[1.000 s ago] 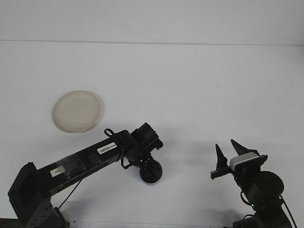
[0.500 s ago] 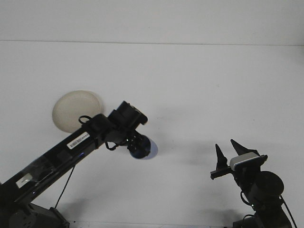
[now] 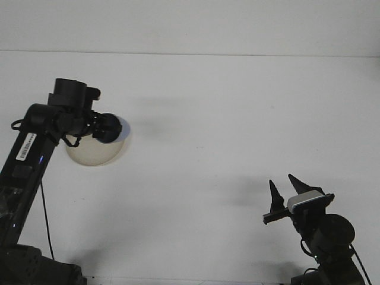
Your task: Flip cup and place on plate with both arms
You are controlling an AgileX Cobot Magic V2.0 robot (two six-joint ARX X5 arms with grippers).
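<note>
Left pincer (image 3: 102, 128): it was seen high up on the left side, at the end of the long black left arm (image 3: 27, 160). It was clamped on the cup.
Cup (image 3: 110, 128): a small light blue cup was held in the left pincer. It was seen over the top right part of the plate. Whether it was touching the plate could not be told. Which way its mouth was turned could not be told either.
Plate (image 3: 98, 151): a round, pale plate was seen just under the left pincer and the cup. Its top part was hidden by them.
Right pincer (image 3: 285, 190): it was seen low down on the right side, well apart from the cup and the plate. Its two pointed fingers (image 3: 274, 193) were spread apart and pointed up. Nothing was held between them.
Table (image 3: 225, 119): a white table was seen under both pincers.
</note>
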